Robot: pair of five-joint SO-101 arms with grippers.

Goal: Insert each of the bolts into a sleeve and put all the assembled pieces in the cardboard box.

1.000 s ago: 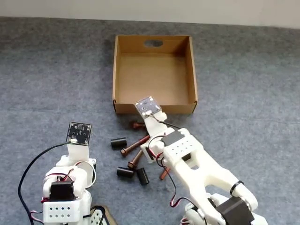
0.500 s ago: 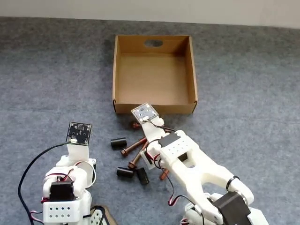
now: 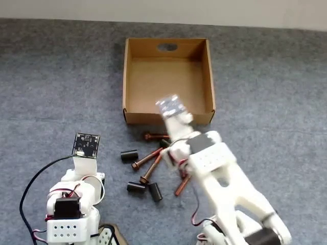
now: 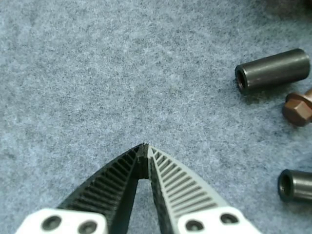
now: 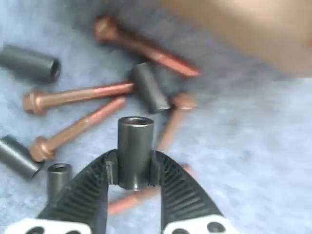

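The right pincer (image 5: 134, 165) is narrow and clamped on 1 dark sleeve (image 5: 135, 141). It holds the sleeve upright by its lower part, with the open end at the top, above the pile of parts.

Under it on the grey mat (image 3: 265, 76) lie 5 copper bolts (image 3: 145, 159), and 4 more sleeves (image 3: 129, 154) are scattered among them. All of them are loose, and no bolt is inside a sleeve. This pile lies just in front of the near wall of the cardboard box (image 3: 125, 81), which stands near the middle of the far edge of the mat. I see no assembled piece in the box so far.

1 second ago the right arm (image 3: 209, 158) was low over the pile. Now it has risen and swung toward the right side of the mat. It looks smeared in the high view, so I think it is in motion. I judge that the pick of the sleeve is done and a bolt must go into this sleeve next.

The left pincer (image 4: 146, 156) is closed and holds nothing, over bare mat just beside 2 of the sleeves. The left arm (image 3: 71, 204) has not moved, near the left corner of the near edge. I suppose a bolt would be its part.
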